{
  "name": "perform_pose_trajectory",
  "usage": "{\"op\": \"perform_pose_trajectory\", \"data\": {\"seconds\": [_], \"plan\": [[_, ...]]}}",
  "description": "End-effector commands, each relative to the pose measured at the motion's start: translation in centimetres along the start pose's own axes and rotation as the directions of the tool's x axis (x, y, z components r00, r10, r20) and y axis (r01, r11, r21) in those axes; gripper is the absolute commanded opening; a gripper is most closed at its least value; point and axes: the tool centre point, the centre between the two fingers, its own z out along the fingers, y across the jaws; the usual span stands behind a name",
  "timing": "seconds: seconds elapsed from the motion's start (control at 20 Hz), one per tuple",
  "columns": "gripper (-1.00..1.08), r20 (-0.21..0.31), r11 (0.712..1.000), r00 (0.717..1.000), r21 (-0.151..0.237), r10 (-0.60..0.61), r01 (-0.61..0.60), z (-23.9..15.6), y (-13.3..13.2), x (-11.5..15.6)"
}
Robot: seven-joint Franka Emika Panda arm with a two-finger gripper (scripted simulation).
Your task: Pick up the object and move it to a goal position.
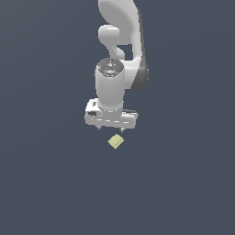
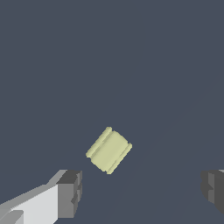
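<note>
1. The tool point(image 1: 110, 129) hangs off the white arm point(image 1: 120, 27) with its body pointing straight down, so the camera on the wrist looks squarely at the plain dark surface point(image 1: 50, 183) below. Judging by that stance, this is an approach from above, not yet a grasp.

2. The object point(image 1: 115, 142), a small pale yellow-green block with raised ridges along 2 opposite edges, lies on that surface, just off the tool's underside. In the exterior view it sits at about 5 o'clock from the tool's middle, near but not touching it.

3. The 2 fingers stand wide apart and hold nothing. In the wrist view the dark pad point(image 2: 70, 192) of one and the pad point(image 2: 213, 189) of the other show far from each other, with bare surface between them.

4. The object point(image 2: 108, 150) lies ahead of the line joining the pads, not between them, and nearer to one pad. My reading is that the tool must shift sideways and forward before it drops.

5. The block is turned askew to the fingers. A twist of the wrist would likely let the pads meet flat faces rather than corners, which could otherwise spin it away.

6. No goal marker shows in either view, so I cannot tell where it must go.
</note>
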Motion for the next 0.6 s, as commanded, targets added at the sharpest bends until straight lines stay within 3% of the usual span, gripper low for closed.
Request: {"op": "perform_pose_trajectory", "data": {"seconds": [0.0, 0.25, 0.55], "plan": [[1.00, 0.004, 0.999, 0.999, 0.005, 0.047, -0.047, 0.8, -0.2, -0.1], [1.00, 0.014, 0.985, 0.985, 0.015, 0.174, -0.174, 2.8, -0.8, -0.6], [1.00, 0.030, 0.939, 0.939, 0.020, 0.343, -0.344, 5.4, -1.5, -1.2]]}}
